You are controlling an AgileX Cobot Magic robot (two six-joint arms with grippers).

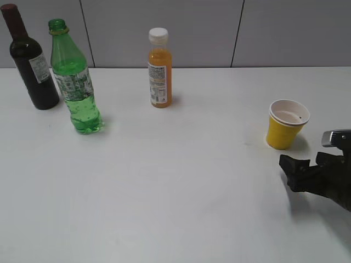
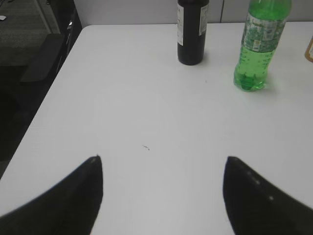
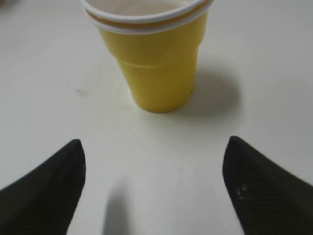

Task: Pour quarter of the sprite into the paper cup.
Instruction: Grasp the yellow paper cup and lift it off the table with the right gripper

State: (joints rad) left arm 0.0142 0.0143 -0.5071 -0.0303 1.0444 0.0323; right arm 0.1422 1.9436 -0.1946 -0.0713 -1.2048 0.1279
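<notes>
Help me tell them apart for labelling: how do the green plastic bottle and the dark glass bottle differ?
The translucent green plastic bottle shows clear liquid with bubbles; the dark glass wine bottle is opaque. The green bottle stands nearer the camera, the dark one behind it to the left. Both stand upright on the white table, with labels.

I can make out no word, brand or number anywhere. The sprite [image 1: 75, 82], far left, wears a white-green label too blurred for me to read. The dark wine bottle [image 1: 30, 60] beside it has a pale label, and the orange juice bottle [image 1: 159, 68], far centre, a white one; both illegible. The paper cup [image 1: 286, 124], near right, is plain.
</notes>
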